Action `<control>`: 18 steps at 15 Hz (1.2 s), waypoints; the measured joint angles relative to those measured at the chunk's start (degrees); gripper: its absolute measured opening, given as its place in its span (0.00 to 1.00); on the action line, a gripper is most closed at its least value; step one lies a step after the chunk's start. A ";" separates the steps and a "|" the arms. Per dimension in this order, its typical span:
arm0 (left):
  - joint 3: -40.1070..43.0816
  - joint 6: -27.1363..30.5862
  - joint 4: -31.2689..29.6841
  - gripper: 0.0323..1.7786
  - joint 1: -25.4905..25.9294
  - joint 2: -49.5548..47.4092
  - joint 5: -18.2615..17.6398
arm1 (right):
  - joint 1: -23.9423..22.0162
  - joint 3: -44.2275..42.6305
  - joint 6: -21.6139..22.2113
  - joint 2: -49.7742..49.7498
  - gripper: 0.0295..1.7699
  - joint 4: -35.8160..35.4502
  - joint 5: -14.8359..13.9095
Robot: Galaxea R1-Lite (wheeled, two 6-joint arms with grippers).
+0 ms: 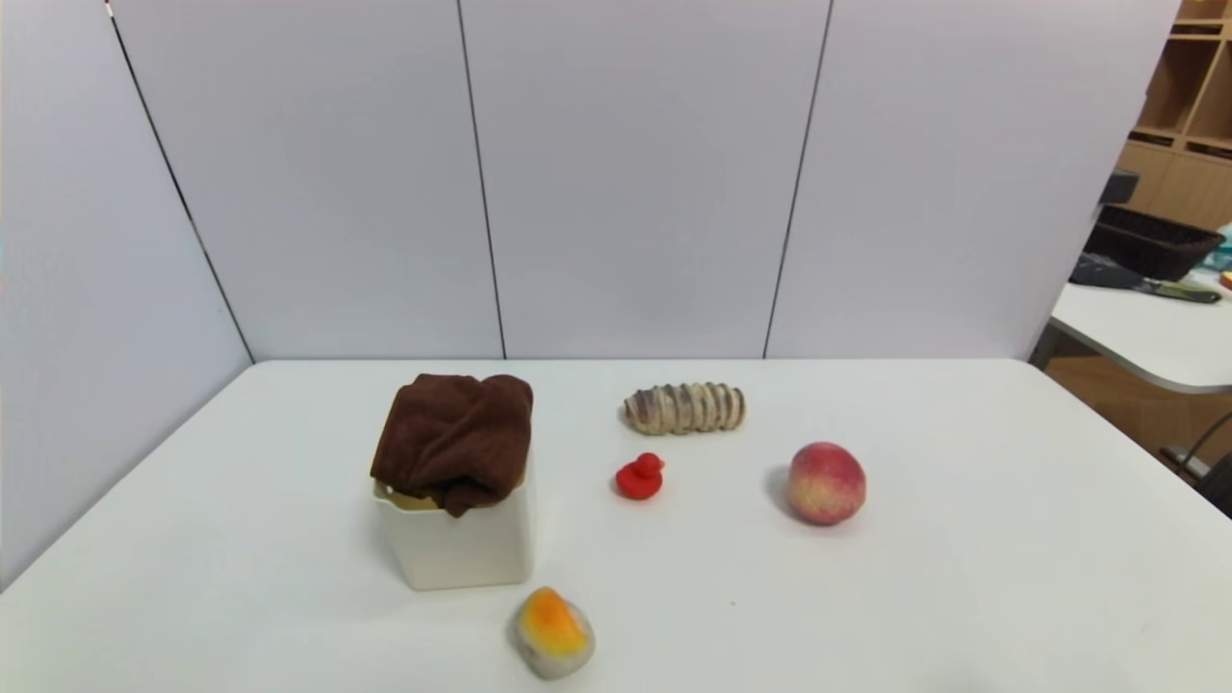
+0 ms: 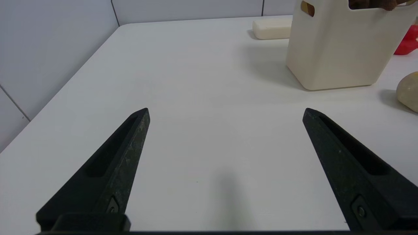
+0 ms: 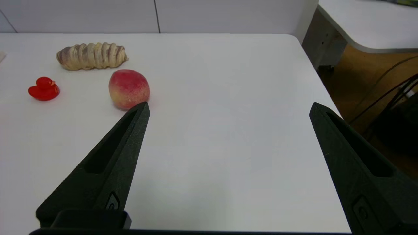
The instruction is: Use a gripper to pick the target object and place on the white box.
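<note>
The dark brown towel (image 1: 454,438) lies bunched on top of the cream-white box (image 1: 460,544), draped over its rim on the left half of the table. In the left wrist view the box (image 2: 339,49) stands well ahead of my left gripper (image 2: 226,112), with a strip of the towel (image 2: 375,5) showing at its top. That gripper is open and empty over bare table. My right gripper (image 3: 228,107) is open and empty too, over the table's right part, near the peach. Neither gripper shows in the head view.
A ridged bread roll (image 1: 685,407), a red toy duck (image 1: 640,476), a peach (image 1: 826,482) and an orange-topped stone-like object (image 1: 552,632) lie on the table. A small flat white block (image 2: 272,28) lies behind the box. The table's right edge (image 3: 321,85) drops off beside the right gripper.
</note>
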 joint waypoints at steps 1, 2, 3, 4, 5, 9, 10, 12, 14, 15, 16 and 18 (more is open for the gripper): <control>0.00 0.00 0.02 0.95 0.00 0.00 0.02 | 0.84 2.50 -0.69 -2.45 0.96 -1.77 -0.46; 0.00 0.00 0.02 0.95 0.00 0.00 0.02 | 1.38 5.42 -1.68 -4.99 0.96 -4.24 -0.63; 0.00 -0.02 0.02 0.95 -0.02 0.00 0.02 | 1.73 8.70 -2.65 -7.63 0.96 -7.12 -0.66; 0.00 -0.02 0.02 0.95 -0.04 0.00 0.02 | 1.97 11.63 -3.64 -9.95 0.96 -9.55 -0.68; 0.00 0.00 0.02 0.95 -0.02 0.00 0.02 | 2.23 15.46 -4.77 -12.52 0.96 -12.32 -0.72; 0.00 0.00 0.02 0.95 0.00 0.00 0.00 | 3.11 28.66 -7.31 -21.25 0.96 -20.05 -0.79; 0.00 0.00 0.02 0.95 0.00 0.00 0.02 | 3.19 30.92 -7.41 -22.99 0.96 -20.27 -0.80; 0.00 0.00 0.00 0.95 0.00 0.00 0.00 | 3.35 34.01 -7.34 -26.27 0.96 -20.60 -0.06; 0.00 0.00 0.02 0.95 0.00 0.00 0.00 | 3.41 35.04 -7.06 -28.00 0.96 -20.81 0.93; 0.00 0.00 0.02 0.95 0.00 0.00 0.02 | 3.46 35.26 -6.21 -28.50 0.96 -19.04 2.26; 0.00 0.00 0.02 0.95 0.00 0.00 0.02 | 3.49 35.24 -4.50 -28.83 0.96 -16.63 3.07; 0.00 0.00 0.02 0.95 0.00 0.00 0.02 | 3.50 35.02 -3.58 -29.15 0.96 -15.86 3.24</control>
